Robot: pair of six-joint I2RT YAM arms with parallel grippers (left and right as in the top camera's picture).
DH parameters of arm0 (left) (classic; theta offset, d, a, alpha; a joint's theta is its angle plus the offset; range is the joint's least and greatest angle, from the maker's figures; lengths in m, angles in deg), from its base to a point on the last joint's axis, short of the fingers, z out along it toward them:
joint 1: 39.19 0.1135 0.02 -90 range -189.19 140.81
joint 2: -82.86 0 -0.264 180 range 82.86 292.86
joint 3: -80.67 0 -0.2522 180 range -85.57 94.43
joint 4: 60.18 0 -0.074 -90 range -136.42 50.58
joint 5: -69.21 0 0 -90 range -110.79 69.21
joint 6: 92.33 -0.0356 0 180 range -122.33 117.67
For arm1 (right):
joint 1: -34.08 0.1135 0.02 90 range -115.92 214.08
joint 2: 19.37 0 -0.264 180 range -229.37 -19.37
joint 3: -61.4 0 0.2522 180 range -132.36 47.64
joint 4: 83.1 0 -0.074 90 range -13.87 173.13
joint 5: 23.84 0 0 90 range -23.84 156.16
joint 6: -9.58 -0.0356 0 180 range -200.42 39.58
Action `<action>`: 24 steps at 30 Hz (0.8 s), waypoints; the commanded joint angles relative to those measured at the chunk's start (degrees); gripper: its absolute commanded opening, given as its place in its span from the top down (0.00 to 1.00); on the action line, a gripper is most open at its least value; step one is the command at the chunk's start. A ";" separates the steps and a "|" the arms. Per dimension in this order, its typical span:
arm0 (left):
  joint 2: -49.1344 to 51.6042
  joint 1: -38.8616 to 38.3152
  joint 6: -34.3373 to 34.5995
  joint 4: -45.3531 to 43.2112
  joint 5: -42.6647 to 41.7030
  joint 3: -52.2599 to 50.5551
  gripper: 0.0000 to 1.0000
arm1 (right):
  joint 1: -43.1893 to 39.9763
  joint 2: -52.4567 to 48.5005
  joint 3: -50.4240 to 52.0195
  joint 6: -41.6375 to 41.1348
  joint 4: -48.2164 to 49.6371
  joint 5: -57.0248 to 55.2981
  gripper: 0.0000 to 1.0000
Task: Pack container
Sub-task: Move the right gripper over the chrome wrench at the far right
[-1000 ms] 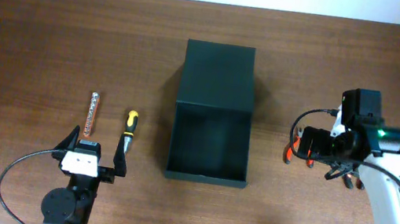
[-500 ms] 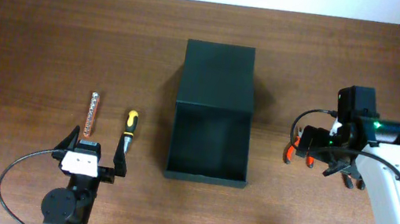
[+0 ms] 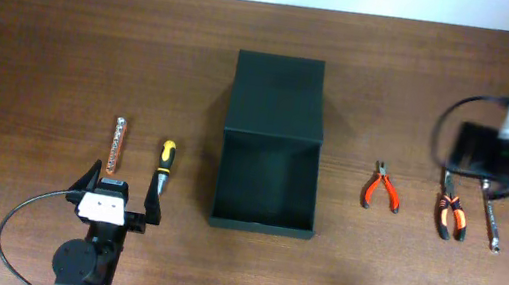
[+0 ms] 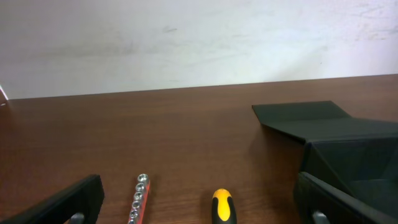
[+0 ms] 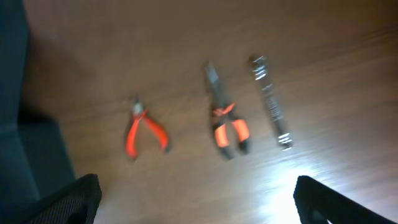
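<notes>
Right pincer [image 5: 198, 206] has pulled back far right — wide, empty — I see orange pliers [image 3: 382, 189] lying between it and the container [image 3: 259, 226].

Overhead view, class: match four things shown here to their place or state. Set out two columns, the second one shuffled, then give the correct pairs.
Column one
1 container
2 screwdriver
3 red pliers
4 silver tool

Column two
A farthest right of all the tools
B nearest tool on the container's left, yellow-and-black handle
C in the middle, lid folded open
D nearest tool on the container's right

Pairs: 1-C, 2-B, 3-D, 4-A
</notes>
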 commanded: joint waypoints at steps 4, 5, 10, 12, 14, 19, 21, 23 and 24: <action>-0.55 0.13 -0.87 0.00 0.42 -0.44 0.01 | -10.78 -0.11 -3.50 18.01 -0.39 8.33 0.01; -0.55 0.13 -0.87 0.00 0.44 -0.44 0.01 | -11.85 -0.35 -3.50 18.97 0.48 7.98 0.01; -0.55 0.13 -0.87 0.00 0.42 -0.44 0.01 | -15.67 -1.75 -3.50 20.33 3.91 2.34 0.01; -0.55 0.13 -0.87 0.00 0.42 -0.44 0.01 | -16.55 -2.51 -3.48 20.41 4.57 2.27 0.01; -0.55 0.13 -0.87 0.00 0.42 -0.44 0.01 | -17.05 -3.65 -3.43 22.29 5.20 2.27 0.01; -0.55 0.13 -0.87 0.00 0.44 -0.44 0.01 | -17.62 -9.33 -3.41 24.61 5.95 2.10 0.01; -0.55 0.13 -0.87 0.00 0.42 -0.44 0.01 | -17.62 -12.74 -3.41 24.65 5.55 2.12 0.01; -0.55 0.13 -0.87 0.00 0.44 -0.44 0.01 | -17.62 -15.43 -3.41 24.92 5.38 2.43 0.01; -0.55 0.13 -0.87 0.00 0.42 -0.44 0.01 | -17.62 -16.72 -3.41 26.12 5.40 3.28 0.01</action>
